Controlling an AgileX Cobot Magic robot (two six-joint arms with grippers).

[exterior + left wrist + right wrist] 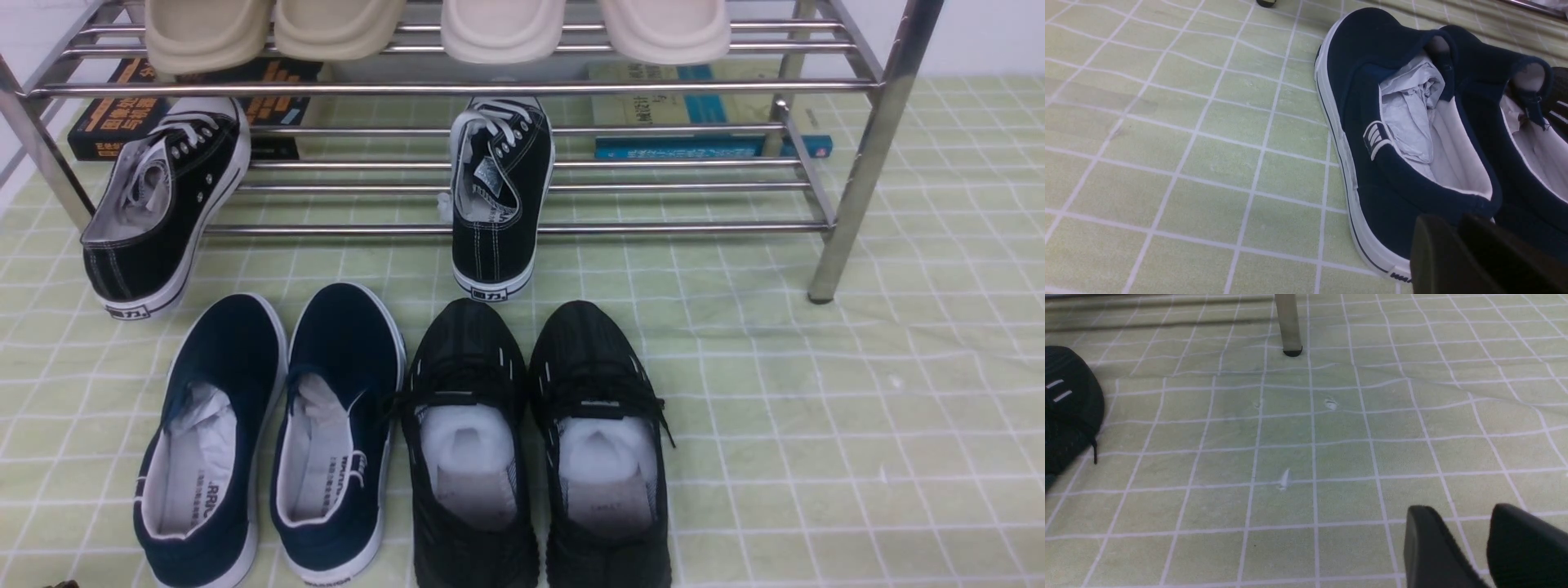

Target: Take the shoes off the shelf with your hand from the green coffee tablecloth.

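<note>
Can see the green cloth (939, 367), with grid of white lines, spread under the chrome shoe rack (457, 88) and out in front of it. On the rack's upper tier, can find beige clogs (208, 33) toward its left and pale clogs (665, 28) more to its right. On its lower tier, can notice two white-laced black sneakers (500, 237), set apart, heels out past the front rail. Before the rack, toward its left end, can see the navy slip-ons (343, 343), side by side on the cloth; more toward its middle, black mesh shoes (608, 351). At the rack's back, through rails, can see books (653, 106). In front of the rack, can see left claw (1453, 222) narrow, near a slip-on's heel, and right claw (1464, 510) part open, above cloth. Cannot tell whether left touches the shoe.
</note>
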